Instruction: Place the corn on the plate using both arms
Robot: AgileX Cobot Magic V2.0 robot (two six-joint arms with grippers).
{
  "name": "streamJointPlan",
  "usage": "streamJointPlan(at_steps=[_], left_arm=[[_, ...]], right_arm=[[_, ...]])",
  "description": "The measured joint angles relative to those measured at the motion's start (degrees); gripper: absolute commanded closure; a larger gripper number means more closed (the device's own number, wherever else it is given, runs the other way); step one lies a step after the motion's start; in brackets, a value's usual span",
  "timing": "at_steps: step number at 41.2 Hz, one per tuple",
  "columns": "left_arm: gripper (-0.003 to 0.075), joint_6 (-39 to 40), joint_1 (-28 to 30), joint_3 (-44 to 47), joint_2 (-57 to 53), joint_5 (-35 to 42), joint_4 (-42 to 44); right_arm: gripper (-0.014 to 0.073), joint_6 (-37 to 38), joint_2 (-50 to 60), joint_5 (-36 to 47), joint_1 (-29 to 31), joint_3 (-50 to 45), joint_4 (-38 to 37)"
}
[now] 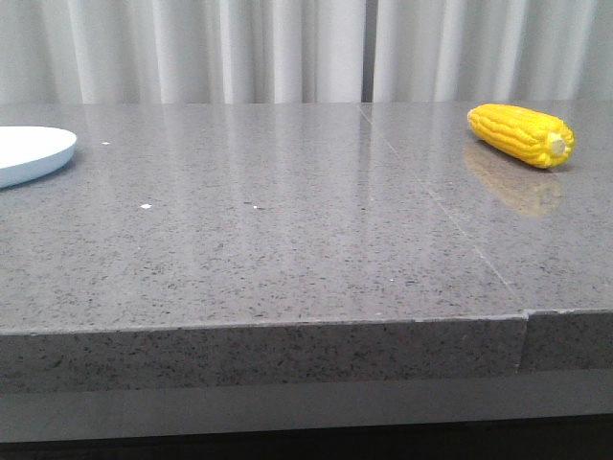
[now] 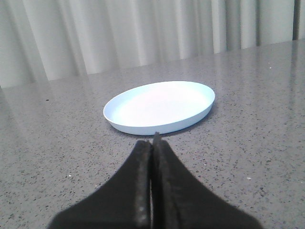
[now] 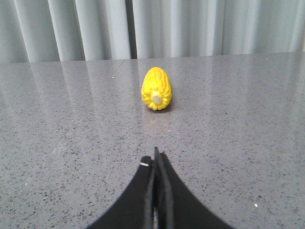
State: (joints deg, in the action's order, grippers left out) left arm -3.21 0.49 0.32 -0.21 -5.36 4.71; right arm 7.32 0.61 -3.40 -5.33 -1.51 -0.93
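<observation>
text: none legible | labels: none | numbers: none | signs: none

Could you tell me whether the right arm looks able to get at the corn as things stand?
Probably yes: the corn lies straight ahead of the right end effector, with only bare table between. Its fingers are shut and must open first.

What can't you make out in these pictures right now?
- Plate: front view's left edge cuts most of it off.
- Both arms: out of the front view; wrist views show only the shut left fingers and right fingers.
- Corn: its far end is hidden behind itself in the right wrist view.
</observation>
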Motion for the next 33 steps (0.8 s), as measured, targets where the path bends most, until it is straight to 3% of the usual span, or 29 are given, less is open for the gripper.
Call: streamJointPlan(at_steps=[33], left_arm=[[0.0740, 0.00, 0.00, 0.00, 0.00, 0.77, 0.00]], right_arm=[[0.0713, 0.00, 0.00, 1.47, 0.00, 0.00, 0.00]])
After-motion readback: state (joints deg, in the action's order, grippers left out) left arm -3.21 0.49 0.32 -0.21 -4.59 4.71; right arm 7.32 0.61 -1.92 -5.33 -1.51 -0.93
